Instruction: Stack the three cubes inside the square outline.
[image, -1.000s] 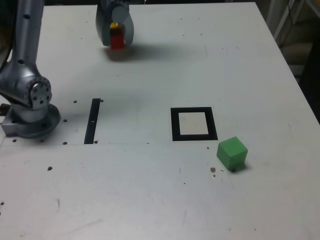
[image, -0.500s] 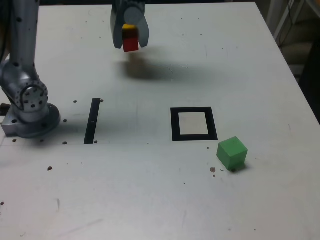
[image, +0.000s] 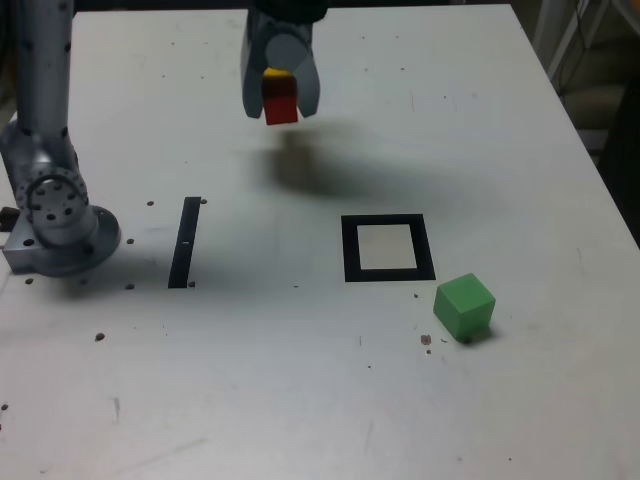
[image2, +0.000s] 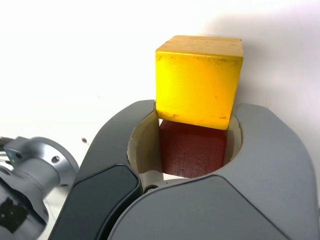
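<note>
Here the gripper (image: 281, 92) hangs above the far part of the white table (image: 300, 400), clear of the surface, with its shadow cast on the table below it. Its jaws are closed narrowly on the red cube (image: 281, 106), and the yellow cube (image: 272, 73) sits directly on top of the red one, the two touching. In the wrist view the grey jaws press both sides of the red cube (image2: 192, 148), while the yellow cube (image2: 198, 80) rests on it and stands clear above the jaws of the gripper (image2: 192, 150). The square outline (image: 387, 248) lies nearer the camera and toward the exterior view's right, its pale centre bare. The green cube (image: 464, 306) rests on the table just outside the outline's near right corner, apart from the frame. A thin black strip (image: 185, 241) lies to the exterior view's left, beside the arm's round base (image: 62, 232).
</note>
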